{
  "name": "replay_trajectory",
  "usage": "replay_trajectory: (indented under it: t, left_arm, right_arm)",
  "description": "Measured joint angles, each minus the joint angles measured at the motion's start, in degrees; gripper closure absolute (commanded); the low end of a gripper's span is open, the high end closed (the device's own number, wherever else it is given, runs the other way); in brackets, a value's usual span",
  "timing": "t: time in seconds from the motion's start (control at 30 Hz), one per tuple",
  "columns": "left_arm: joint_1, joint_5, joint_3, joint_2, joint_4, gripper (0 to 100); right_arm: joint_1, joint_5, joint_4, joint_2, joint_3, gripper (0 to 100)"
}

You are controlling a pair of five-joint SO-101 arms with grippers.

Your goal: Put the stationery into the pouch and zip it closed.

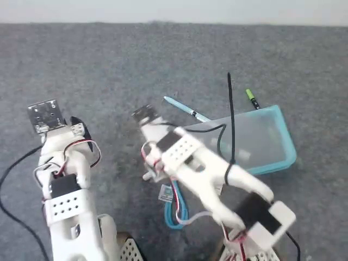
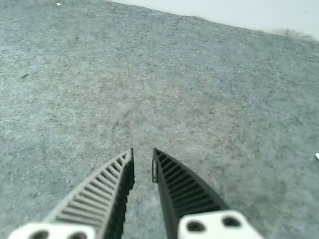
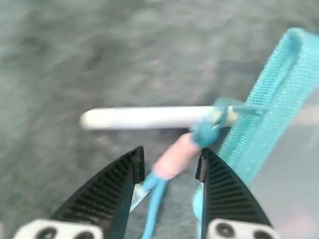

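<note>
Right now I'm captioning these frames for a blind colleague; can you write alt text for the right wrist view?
The black ribbed right gripper stands open either side of a pink tube on a blue cord. Beyond lie a white pen and a turquoise-edged clear pouch, on grey carpet.

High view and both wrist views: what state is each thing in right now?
pouch: lying flat, zip state unclear.
white pen: lying loose, one end at the pouch's edge.
green pen: lying loose at the pouch's far edge.
right gripper: open.
pink pull: between the right gripper's fingers, unclamped.
left gripper: slightly open, empty.
</note>
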Motion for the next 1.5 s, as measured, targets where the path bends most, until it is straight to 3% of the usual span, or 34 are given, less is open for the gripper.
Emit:
replay_trajectory:
  t: [0.3, 0.47, 0.67, 0.87, 1.17, 1.5]
  left_arm:
    - [0.0, 0.0, 0.0, 0.0, 0.0, 94]
    - [-0.1, 0.0, 0.0, 0.0, 0.0, 94]
    - [0.0, 0.0, 0.0, 0.0, 0.0, 94]
    - [0.0, 0.0, 0.0, 0.0, 0.0, 94]
    - [-0.1, 0.0, 0.0, 0.0, 0.0, 94]
    - [0.0, 0.0, 0.0, 0.0, 0.0, 94]
  right_arm:
    - [2.0, 0.0, 1.8, 2.6, -1.2, 84.4]
    - [2.0, 0.0, 3.5, 2.6, -1.2, 99.8]
    - [2.5, 4.5, 4.4, 2.5, -1.2, 94.6]
    - [3.1, 4.9, 4.5, 2.5, -1.2, 76.5]
    - [2.8, 4.8, 4.9, 2.5, -1.2, 76.0]
    - [1.6, -11.5, 5.0, 2.5, -2.1, 76.1]
